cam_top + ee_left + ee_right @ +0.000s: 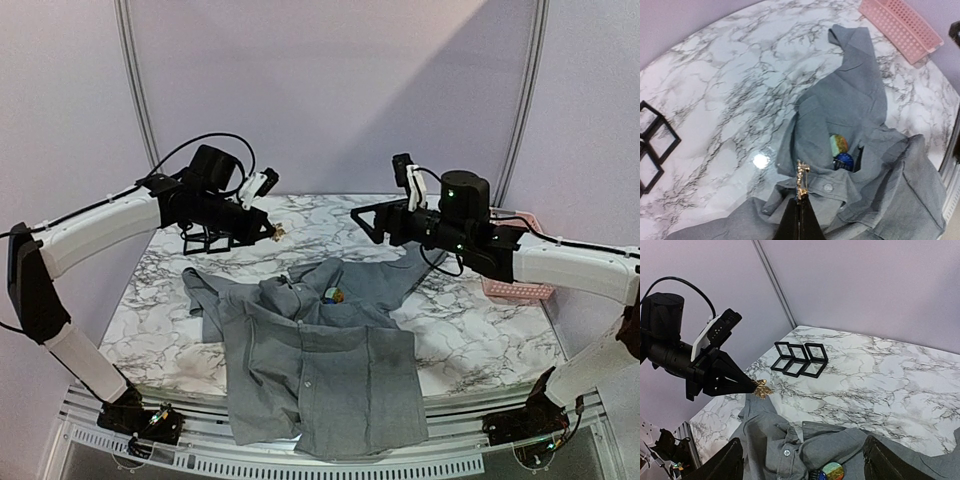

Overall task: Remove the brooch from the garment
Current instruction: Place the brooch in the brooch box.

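The removal itself looked done: the left gripper (753, 387), fingers pressed together, pinched the small gold brooch (761, 389) at its tips. It held it in the air, clear of the grey shirt (330, 370), left of centre in the top view and above the marble table (160, 320). The right gripper (802, 441) hovered over the collar with fingers spread wide, holding nothing. The next move probably called for carrying the brooch to a resting place, perhaps the black frames (800, 359) or the pink basket (900, 27), and letting go gently. The brooch looked spiky and leaf-like, with a thin pin. Two round coloured badges (840, 150) showed at the shirt's chest.
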{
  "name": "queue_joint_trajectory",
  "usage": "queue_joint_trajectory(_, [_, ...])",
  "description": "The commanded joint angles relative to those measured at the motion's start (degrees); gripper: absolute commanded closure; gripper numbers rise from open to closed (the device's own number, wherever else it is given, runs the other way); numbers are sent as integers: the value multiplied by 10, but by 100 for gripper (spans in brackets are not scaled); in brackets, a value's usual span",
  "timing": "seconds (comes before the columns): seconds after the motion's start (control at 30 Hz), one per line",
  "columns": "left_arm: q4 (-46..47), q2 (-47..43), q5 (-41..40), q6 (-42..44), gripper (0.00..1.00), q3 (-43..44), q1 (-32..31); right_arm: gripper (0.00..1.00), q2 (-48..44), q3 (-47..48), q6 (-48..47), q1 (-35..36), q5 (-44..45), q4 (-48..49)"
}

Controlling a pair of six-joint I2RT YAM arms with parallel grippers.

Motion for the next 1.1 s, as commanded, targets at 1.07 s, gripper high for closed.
queue_joint_trajectory(1.07, [-116, 263, -512, 79, 100, 184, 179, 13, -200, -160, -12, -53, 88, -11])
